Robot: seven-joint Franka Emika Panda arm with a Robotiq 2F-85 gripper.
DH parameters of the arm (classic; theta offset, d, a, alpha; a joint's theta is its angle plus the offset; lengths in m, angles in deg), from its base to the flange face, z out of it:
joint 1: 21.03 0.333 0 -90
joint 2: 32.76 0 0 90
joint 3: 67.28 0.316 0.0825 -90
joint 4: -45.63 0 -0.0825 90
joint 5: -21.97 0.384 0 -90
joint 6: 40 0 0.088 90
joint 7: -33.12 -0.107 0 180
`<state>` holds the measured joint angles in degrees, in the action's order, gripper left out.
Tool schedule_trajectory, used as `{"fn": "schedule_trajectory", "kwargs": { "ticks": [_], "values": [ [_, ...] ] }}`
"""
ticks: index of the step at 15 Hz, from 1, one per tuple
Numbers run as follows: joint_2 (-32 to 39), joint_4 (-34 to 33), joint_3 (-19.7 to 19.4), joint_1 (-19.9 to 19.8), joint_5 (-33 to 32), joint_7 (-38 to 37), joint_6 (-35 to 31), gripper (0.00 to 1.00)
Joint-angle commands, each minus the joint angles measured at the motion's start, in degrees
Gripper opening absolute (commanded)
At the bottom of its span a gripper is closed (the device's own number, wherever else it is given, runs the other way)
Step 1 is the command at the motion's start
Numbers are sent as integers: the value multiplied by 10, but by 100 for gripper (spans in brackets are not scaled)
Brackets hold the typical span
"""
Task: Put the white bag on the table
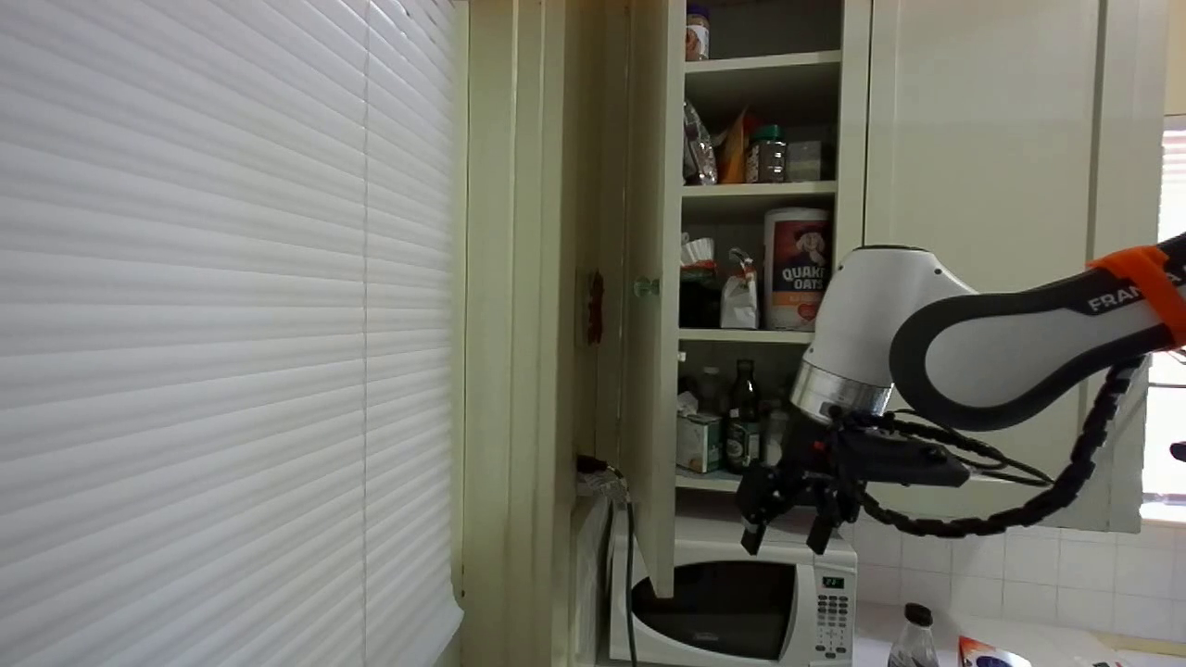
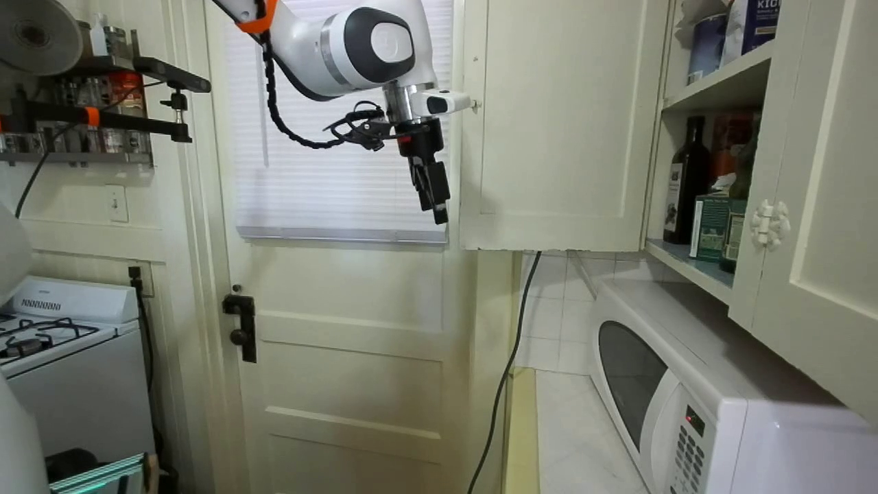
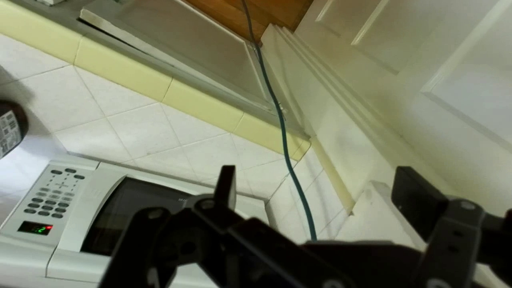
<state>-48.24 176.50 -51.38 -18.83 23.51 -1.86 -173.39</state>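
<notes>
My gripper (image 1: 786,539) points downward, its empty fingers (image 3: 416,196) spread, presumably ready to grasp. In an exterior view, the white bag (image 1: 739,304) stands upright on a shelf (image 1: 723,336), left of the oats canister (image 1: 797,269); the cupboard door (image 1: 649,398) hangs open, likely for my reach.

The small white bag (image 1: 739,304) stands upright on a cupboard shelf (image 1: 741,336), its top drawn in narrow.

Fingers (image 3: 416,202) stand apart, a cable (image 3: 284,140) showing beyond them; on the tiled surface (image 3: 148,126), a microwave (image 3: 136,212) and what may be a bottle (image 3: 11,128).
</notes>
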Motion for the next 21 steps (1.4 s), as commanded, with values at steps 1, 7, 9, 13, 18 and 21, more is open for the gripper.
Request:
{"fn": "schedule_trajectory", "kwargs": {
  "ticks": [1,7,9,13,18,21],
  "values": [
    [8,-19,-16,-17,-47,-36,9,100],
    [11,-74,-39,-51,-128,-68,28,100],
    [11,-104,-47,-58,-155,-58,42,100],
    [23,-168,-65,-64,-180,-30,50,100],
    [62,-262,-82,-72,-237,39,48,100],
    [102,-341,-89,-78,-272,10,59,100]
  ]
}}
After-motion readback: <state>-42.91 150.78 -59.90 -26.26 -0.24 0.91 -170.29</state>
